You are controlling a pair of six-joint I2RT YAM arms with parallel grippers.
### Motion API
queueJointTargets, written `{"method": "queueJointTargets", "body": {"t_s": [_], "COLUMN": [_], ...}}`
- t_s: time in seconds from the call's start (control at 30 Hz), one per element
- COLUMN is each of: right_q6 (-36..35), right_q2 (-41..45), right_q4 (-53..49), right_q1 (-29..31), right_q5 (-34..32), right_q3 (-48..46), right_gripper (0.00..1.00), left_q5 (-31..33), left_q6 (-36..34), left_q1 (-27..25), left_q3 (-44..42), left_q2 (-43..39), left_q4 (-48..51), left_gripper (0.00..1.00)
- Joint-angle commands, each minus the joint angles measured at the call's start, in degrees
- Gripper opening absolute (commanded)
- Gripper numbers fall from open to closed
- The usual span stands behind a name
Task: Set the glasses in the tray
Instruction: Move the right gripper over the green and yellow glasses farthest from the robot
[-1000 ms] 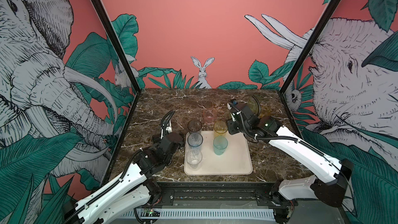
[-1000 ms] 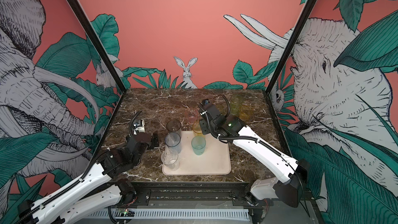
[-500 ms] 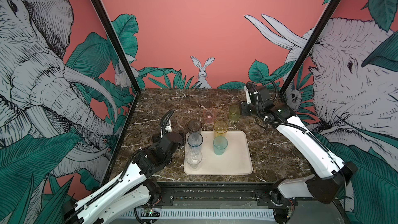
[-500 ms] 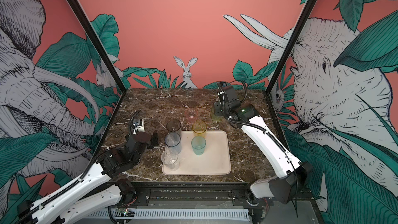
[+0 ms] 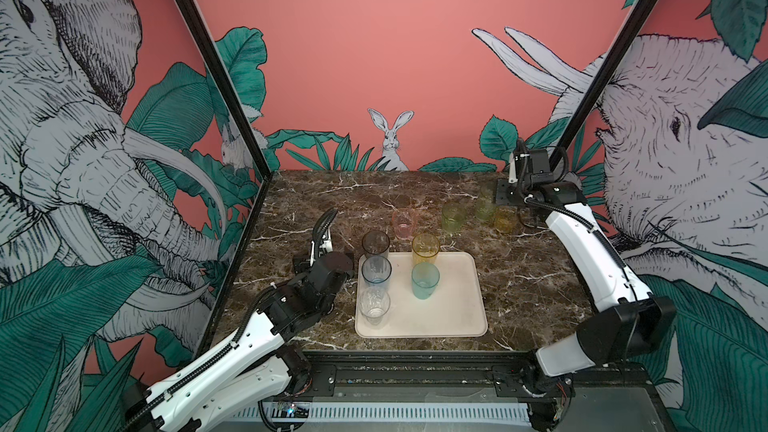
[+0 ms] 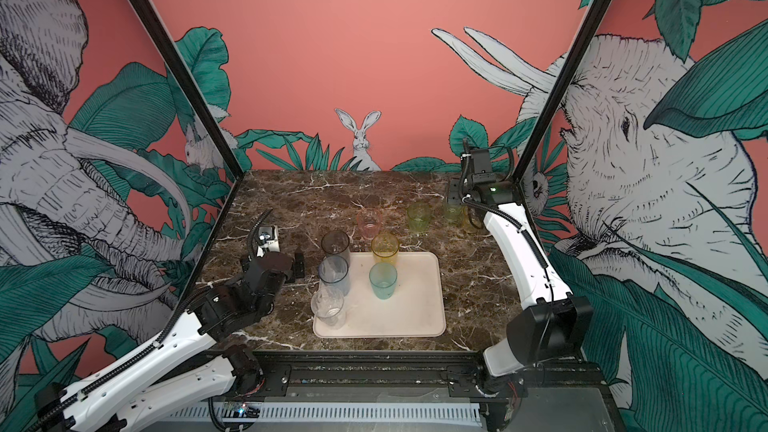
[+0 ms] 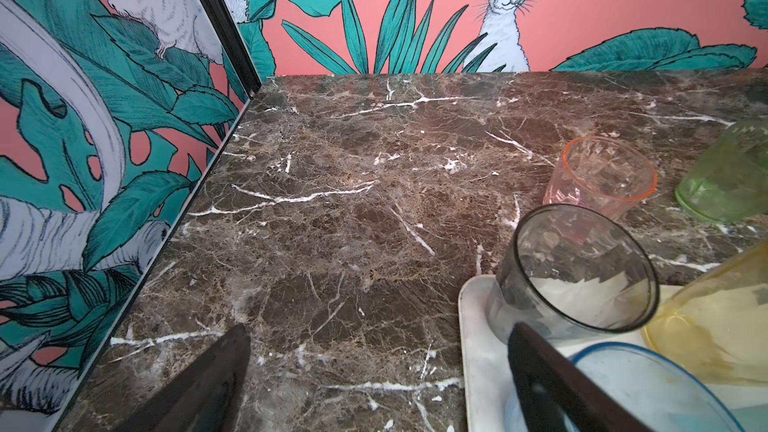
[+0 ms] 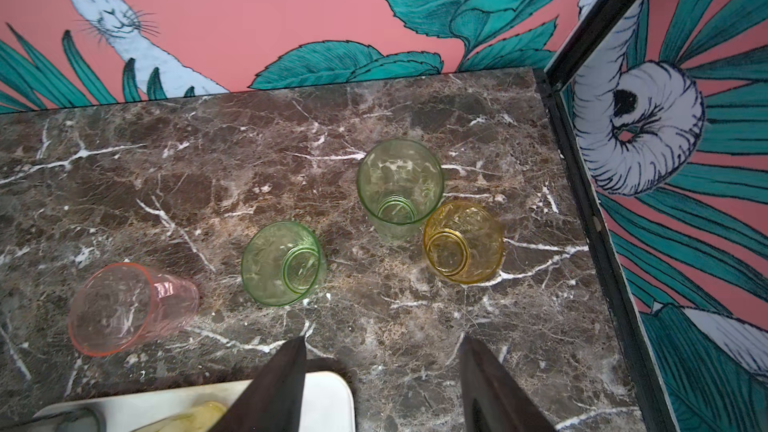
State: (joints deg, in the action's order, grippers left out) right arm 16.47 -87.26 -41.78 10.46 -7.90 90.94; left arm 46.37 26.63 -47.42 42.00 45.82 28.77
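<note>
While both top views bury its jaws behind the wrist at the far right corner, the right wrist view lays the right claw [image 8: 383, 338] bare: fingers [image 8: 286, 388] parted to a middling gap, nothing between them, touching nothing, above the marble table [image 8: 187, 168]. Just beyond the tips stand the tall green glass [image 8: 399, 184] and short amber glass [image 8: 463, 243], side by side; further left, the short green glass [image 8: 282, 263] and pink glass [image 8: 129, 309], all four off the tray [image 8: 328, 392]. Over to the left claw [image 7: 381, 328]: spread wide, empty, over marble just left of the tray, and only its wrist view shows one finger [image 7: 548, 384] crossing in front of the smoky grey glass [image 7: 577, 272] and blue glass [image 7: 648, 388]; contact, I cannot tell. In a top view, grey, blue and clear glass [image 5: 374, 305] line the tray's left edge, tall amber glass [image 5: 425, 249] and teal glass [image 5: 425, 280] beside them, and the right arm [image 6: 515, 251] covers part of the short amber glass.
</note>
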Motion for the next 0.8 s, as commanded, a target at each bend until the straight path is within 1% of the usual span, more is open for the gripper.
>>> {"method": "queueJointTargets", "body": {"t_s": [0.0,0.23,0.33,0.5,0.77], "right_q6": [0.67,1.64,2.27,2.43,2.49], "right_q2": [-1.89,-8.73,-11.15,-14.82,-20.82], "right_q4": [0.88,-0.87,-1.14,-2.43,-4.66], "right_q1": [-2.77,-8.28,-9.74,-10.96,-11.33], "right_q5": [2.34,6.0,7.53,9.24,11.1], "right_q3": [2.38,7.18,8.56,11.35,16.13], "right_gripper": [0.62,0.63,0.63,0.63,0.64], "left_q5": [1.99,1.89,1.99,2.1,1.98], "left_q6": [-1.81,-2.43,-2.45,-2.36,-1.5], "left_q1": [0.38,0.38,0.39,0.4,0.39], "left_q3": [1.59,2.09,2.09,1.88,1.77], "left_q2": [0.58,2.15,1.89,0.97,-0.28], "left_q4": [-2.12,-2.19,-1.9,-1.36,-0.13], "left_gripper": [0.98,0.98,0.99,0.99,0.99]}}
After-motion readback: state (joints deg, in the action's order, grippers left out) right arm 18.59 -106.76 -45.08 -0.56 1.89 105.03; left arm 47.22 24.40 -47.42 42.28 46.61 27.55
